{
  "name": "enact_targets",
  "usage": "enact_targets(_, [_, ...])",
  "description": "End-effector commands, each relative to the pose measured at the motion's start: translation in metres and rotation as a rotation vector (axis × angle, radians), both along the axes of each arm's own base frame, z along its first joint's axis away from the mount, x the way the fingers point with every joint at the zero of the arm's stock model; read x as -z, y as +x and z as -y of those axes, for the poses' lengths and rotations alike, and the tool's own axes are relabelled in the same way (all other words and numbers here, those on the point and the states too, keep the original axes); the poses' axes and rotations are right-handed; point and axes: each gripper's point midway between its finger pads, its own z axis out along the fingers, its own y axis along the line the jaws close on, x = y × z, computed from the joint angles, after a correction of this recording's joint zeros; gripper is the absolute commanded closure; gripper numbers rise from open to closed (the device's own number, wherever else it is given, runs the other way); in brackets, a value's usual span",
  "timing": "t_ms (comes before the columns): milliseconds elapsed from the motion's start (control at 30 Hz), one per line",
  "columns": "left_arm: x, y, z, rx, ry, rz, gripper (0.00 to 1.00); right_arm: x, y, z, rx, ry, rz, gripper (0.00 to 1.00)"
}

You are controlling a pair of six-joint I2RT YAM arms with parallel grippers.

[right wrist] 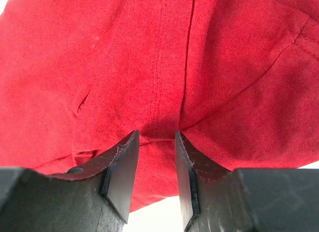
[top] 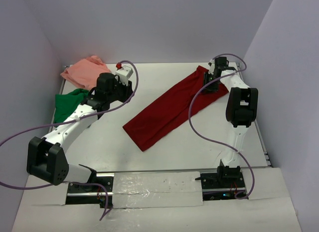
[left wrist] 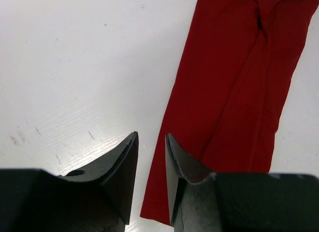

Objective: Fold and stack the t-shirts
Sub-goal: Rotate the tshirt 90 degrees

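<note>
The dark red t-shirt [top: 164, 112] lies as a long narrow strip running diagonally from mid-table to the far right. My right gripper [top: 212, 82] is low over its far right end, and in the right wrist view the jaws [right wrist: 157, 134] stand apart with red cloth [right wrist: 149, 57] under the tips. My left gripper [top: 125, 85] hovers at the far left, apart from the strip. Its jaws [left wrist: 151, 137] are slightly apart and empty, and the red shirt [left wrist: 239, 82] lies to their right. The green t-shirt [top: 67, 103] and the salmon pink t-shirt [top: 84, 72] lie crumpled at the far left.
Pale walls close the white table [top: 164, 162] on the left, back and right. Purple cables [top: 199, 127] loop from both arms, the right one crossing over the red shirt. A taped strip [top: 154, 184] runs between the arm bases at the near edge.
</note>
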Motion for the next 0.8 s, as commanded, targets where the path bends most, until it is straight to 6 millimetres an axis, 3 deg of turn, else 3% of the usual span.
enact_targets(0, [-0.017,-0.001,0.002,0.010,-0.036,0.035,0.64,-0.011,0.013,-0.004,0.000,0.009,0.039,0.58])
enact_targets(200, [-0.017,-0.001,0.000,0.006,-0.038,0.036,0.64,-0.008,0.014,-0.001,0.015,0.003,0.024,0.71])
enact_targets(300, [-0.016,-0.001,0.000,0.008,-0.037,0.033,0.65,-0.006,0.014,0.001,0.017,-0.003,0.020,0.79])
enact_targets(333, [-0.016,-0.001,0.000,0.009,-0.039,0.032,0.65,-0.006,0.014,0.000,0.014,-0.002,0.020,0.88])
enact_targets(400, [-0.014,0.000,0.000,0.010,-0.039,0.030,0.65,-0.007,0.013,-0.001,0.001,0.001,0.016,0.92])
enact_targets(500, [-0.014,-0.001,0.001,0.011,-0.040,0.030,0.66,-0.007,0.011,0.000,-0.009,-0.011,0.013,0.62])
enact_targets(533, [-0.013,-0.001,0.000,0.011,-0.040,0.028,0.66,-0.011,0.012,0.002,-0.007,-0.022,0.027,0.48])
enact_targets(600, [-0.014,0.000,0.001,0.012,-0.040,0.032,0.66,-0.011,0.012,0.005,-0.008,-0.048,0.042,0.42])
enact_targets(767, [-0.011,0.001,0.000,0.009,-0.038,0.032,0.66,-0.012,0.012,0.007,-0.002,-0.065,0.050,0.41])
